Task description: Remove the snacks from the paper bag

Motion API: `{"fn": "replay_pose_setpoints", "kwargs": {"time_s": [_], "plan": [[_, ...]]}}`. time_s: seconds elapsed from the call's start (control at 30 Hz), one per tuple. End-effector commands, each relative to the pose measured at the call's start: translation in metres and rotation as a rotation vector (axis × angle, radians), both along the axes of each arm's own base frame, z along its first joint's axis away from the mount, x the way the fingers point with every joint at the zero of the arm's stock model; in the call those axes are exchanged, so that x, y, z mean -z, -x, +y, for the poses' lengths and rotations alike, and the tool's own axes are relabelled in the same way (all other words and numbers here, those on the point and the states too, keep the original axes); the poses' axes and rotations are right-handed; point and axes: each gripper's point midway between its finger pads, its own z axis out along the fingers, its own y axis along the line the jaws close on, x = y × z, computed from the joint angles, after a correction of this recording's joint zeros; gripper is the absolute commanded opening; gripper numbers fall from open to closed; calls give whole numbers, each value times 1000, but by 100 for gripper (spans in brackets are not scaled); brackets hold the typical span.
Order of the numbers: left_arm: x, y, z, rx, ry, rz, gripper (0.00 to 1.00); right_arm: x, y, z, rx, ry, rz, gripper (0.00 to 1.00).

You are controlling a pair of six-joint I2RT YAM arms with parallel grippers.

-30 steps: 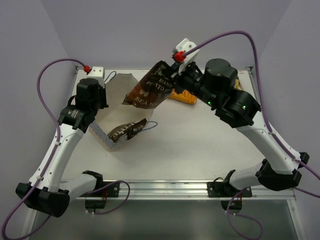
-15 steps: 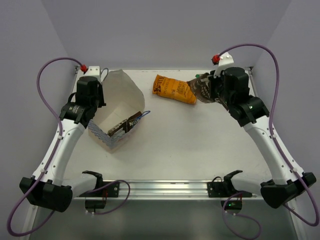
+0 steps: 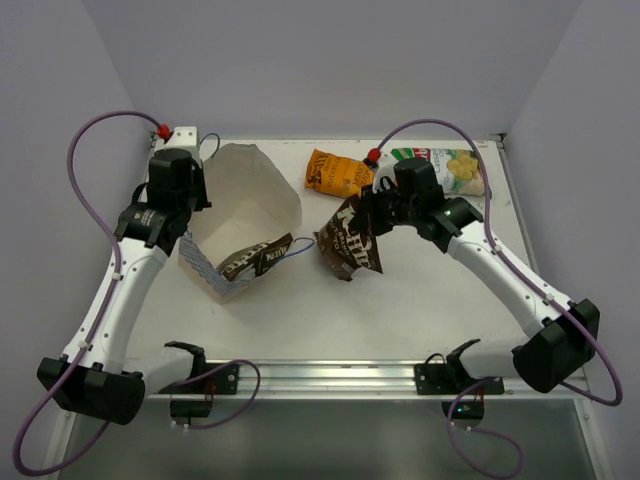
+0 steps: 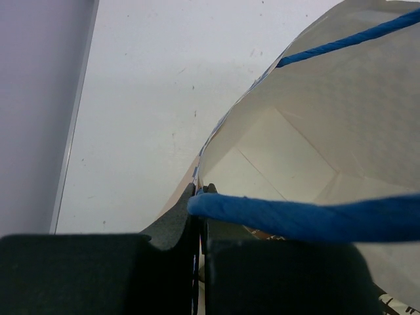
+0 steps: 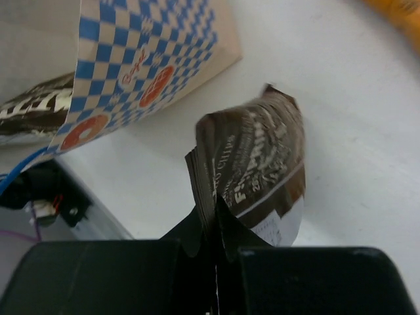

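Right end effector (image 5: 211, 220) clamped on dark brown packet (image 3: 350, 242), orange packet (image 3: 338, 175) near. Left end effector (image 4: 199, 197) pinches paper bag (image 3: 255, 185) rim; second brown packet (image 3: 255, 258) in bag mouth.

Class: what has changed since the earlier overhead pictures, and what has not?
The right end effector, shut on a dark brown packet, swung from the far right corner to mid-table. The green-and-white chip bag is now uncovered there. Unchanged: left end effector on the rim of the paper bag, orange packet, second dark packet inside.
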Motion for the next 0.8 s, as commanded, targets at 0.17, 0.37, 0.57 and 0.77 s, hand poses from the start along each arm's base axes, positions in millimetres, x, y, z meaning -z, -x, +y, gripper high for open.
{"fn": "replay_pose_setpoints", "kwargs": {"time_s": [0.17,0.37,0.57,0.77], "plan": [[-30,-5,-2,3,36,-98,0,53,-7,6,55,-112,180,0],[-30,-6,-6,37,36,-105,0,92,-25,-34,258,25,259,19],[-28,-6,-8,53,34,-102,0,49,-45,-51,290,131,148,53],[-28,-7,-15,91,44,-98,0,-5,-61,-70,293,227,-29,76]]}}
